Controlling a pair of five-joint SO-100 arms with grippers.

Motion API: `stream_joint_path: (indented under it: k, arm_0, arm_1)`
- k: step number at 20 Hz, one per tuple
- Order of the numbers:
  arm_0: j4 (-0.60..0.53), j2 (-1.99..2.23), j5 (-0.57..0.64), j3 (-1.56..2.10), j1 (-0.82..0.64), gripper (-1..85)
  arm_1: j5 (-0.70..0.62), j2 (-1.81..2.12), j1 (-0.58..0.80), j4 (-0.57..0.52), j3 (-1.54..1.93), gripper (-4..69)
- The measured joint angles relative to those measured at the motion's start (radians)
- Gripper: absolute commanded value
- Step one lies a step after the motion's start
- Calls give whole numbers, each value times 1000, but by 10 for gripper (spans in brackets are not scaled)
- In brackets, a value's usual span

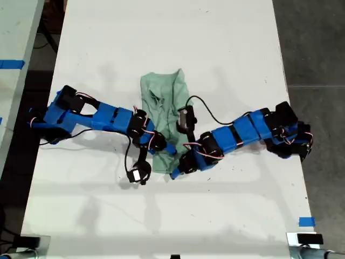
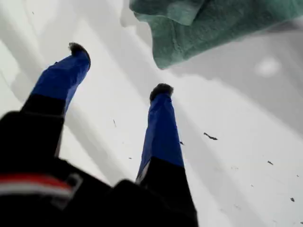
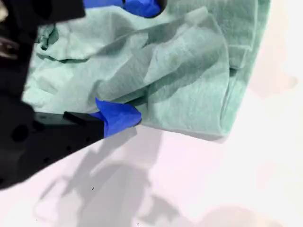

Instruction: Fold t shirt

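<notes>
The pale green t shirt (image 1: 164,105) lies wrinkled and partly folded in the middle of the white table (image 1: 161,38). From the exterior view's left my first gripper (image 1: 157,144) reaches the shirt's edge. It stands open (image 2: 119,68) low over bare table, nothing between its fingers, and a corner of the shirt (image 2: 199,33) lies just beyond its fingertips. My second gripper (image 1: 175,164) comes in from the exterior view's right at the shirt's near end. It is open (image 3: 137,61), one finger at the folded edge of the shirt (image 3: 189,85), the other further onto the cloth.
Both blue arms lie low across the table's middle, with black cables looping over and beside the shirt (image 1: 202,105). A second table edge with blue tape (image 1: 11,63) shows at the exterior view's left. Another blue tape mark (image 1: 306,221) sits near the front right corner.
</notes>
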Motion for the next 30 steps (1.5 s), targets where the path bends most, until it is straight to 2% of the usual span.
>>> stream_joint_path:
  k: [5,8,16,17,18,19,20,25,30]
  arm_0:
    - [0,0,-9,0,2,315]
    - [-2,0,-9,0,12,311]
    - [-60,-109,-12,-5,18,296]
    - [-64,-126,-17,-5,23,249]
    - [-69,-141,-20,-14,26,122]
    - [-72,-149,-25,-38,26,53]
    - [-74,-152,-49,-52,28,14]
    - [-86,-147,-51,-67,28,-1]
    - [-23,-61,8,-104,35,-1]
  arm_1:
    - [-12,-69,31,-18,0,275]
    - [-32,-69,49,-25,0,223]
    - [-71,-204,92,-141,-3,177]
    - [-71,-218,95,-152,-5,155]
    - [-71,-230,98,-166,-11,79]
    - [-71,-244,98,-173,-28,11]
    - [-71,-247,98,-183,-37,11]
    - [-71,-259,103,-204,-69,11]
    - [-144,-114,110,-97,-71,11]
